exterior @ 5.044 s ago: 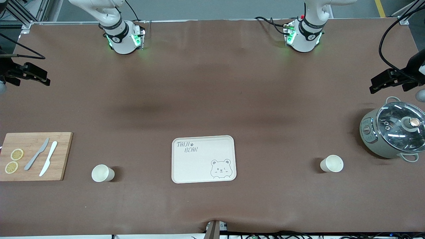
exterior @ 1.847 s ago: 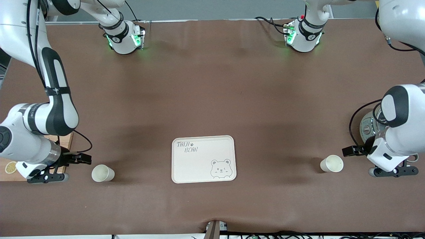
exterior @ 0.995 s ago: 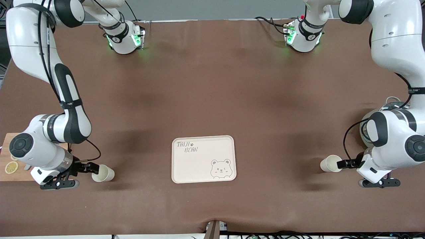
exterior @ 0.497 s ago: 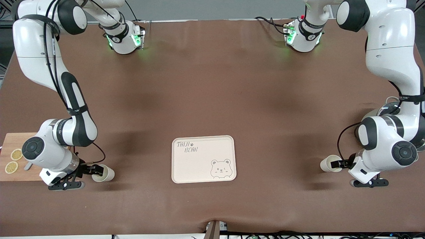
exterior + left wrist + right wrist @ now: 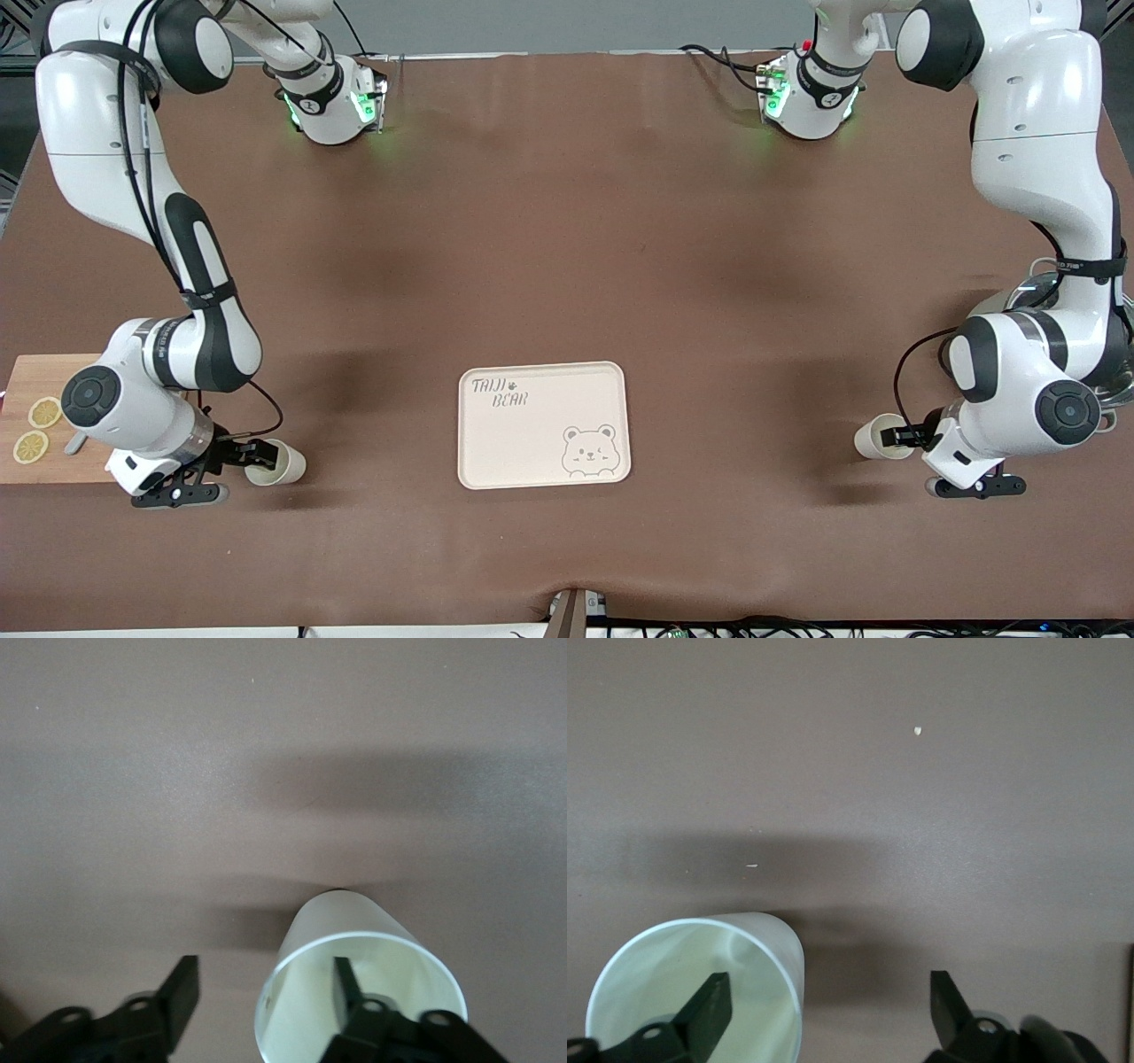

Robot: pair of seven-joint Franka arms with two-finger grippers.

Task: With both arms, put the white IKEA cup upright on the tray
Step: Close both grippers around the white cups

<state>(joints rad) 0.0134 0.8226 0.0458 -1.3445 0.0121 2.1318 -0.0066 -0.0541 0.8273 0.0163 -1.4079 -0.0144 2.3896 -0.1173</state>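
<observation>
The cream tray (image 5: 542, 425) with bear drawing lies in the middle of the table, with nothing on it. Two white cups lie on their sides. One cup (image 5: 287, 466) is toward the right arm's end; my right gripper (image 5: 257, 454) is open at its mouth. In the right wrist view one finger (image 5: 711, 1008) is inside the cup (image 5: 700, 979) and the other outside. The other cup (image 5: 869, 439) is toward the left arm's end; my left gripper (image 5: 899, 436) is open at its mouth. In the left wrist view one finger (image 5: 345, 985) is inside the cup (image 5: 350, 930).
A wooden cutting board (image 5: 44, 461) with lemon slices lies at the right arm's end, partly under the right arm. A grey pot (image 5: 1036, 285) with a glass lid stands at the left arm's end, mostly hidden by the left arm.
Both arms have come down from the table's ends to the lying cups. Each gripper has slid toward its cup until one finger is inside the mouth. The cups have not moved.
</observation>
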